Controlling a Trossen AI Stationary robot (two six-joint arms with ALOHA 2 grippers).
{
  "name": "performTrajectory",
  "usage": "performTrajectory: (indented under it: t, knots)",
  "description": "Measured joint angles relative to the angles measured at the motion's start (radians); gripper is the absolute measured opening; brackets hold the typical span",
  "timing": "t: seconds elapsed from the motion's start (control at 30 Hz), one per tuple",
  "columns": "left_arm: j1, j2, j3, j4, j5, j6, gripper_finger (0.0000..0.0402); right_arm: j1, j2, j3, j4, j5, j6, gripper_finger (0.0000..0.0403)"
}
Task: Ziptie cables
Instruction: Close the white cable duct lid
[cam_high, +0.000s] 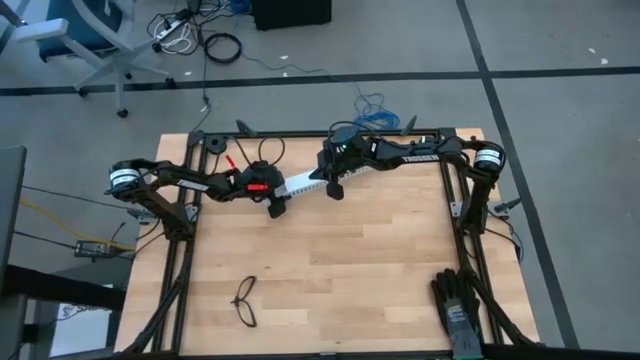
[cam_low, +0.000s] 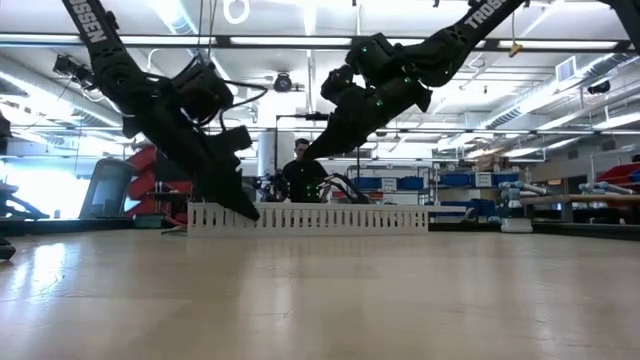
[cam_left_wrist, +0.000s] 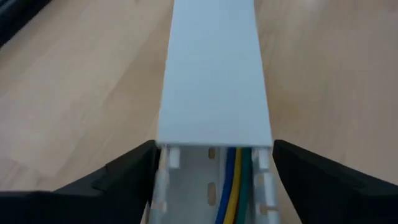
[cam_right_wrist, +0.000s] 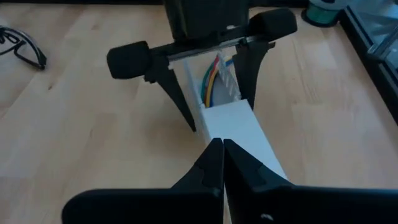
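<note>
Cables (cam_left_wrist: 233, 180), blue, yellow and green, lay inside a long white slotted duct (cam_high: 303, 182) on the wooden tabletop (cam_high: 340, 260). Left claw (cam_left_wrist: 211, 186) stood spread wide, one finger either side of the duct's uncovered end. Right claw (cam_right_wrist: 222, 163) was clenched tight above the duct's white cover (cam_right_wrist: 239, 127), grasping nothing.

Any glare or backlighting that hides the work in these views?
Low view: ceiling lights backlight the left arm and right arm into silhouettes; table shows sheen. High view: even, glare-free. Left wrist view: cables sit shaded under the white cover.
</note>
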Motion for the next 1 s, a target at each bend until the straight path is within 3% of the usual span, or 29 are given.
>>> performTrajectory:
  t: [0.13,0.43,0.67,1.0]
  knots:
    - [0.0,-0.065,0.0,-0.019,0.02,0.005,0.0331,-0.013,0.0,0.0,-0.028,0.016,0.001,0.0]
    - [0.0,-0.261,0.002,-0.276,0.016,0.001,0.0321,-0.035,-0.002,0.0,-0.066,0.019,0.002,0.0]
    - [-0.012,-0.239,0.001,-0.383,0.033,-0.059,0.0321,-0.035,-0.003,0.0,-0.066,0.019,0.002,0.0]
    - [-0.027,-0.236,-0.053,-0.297,0.029,-0.062,0.0315,-0.035,-0.003,0.001,-0.07,0.018,0.002,0.0]
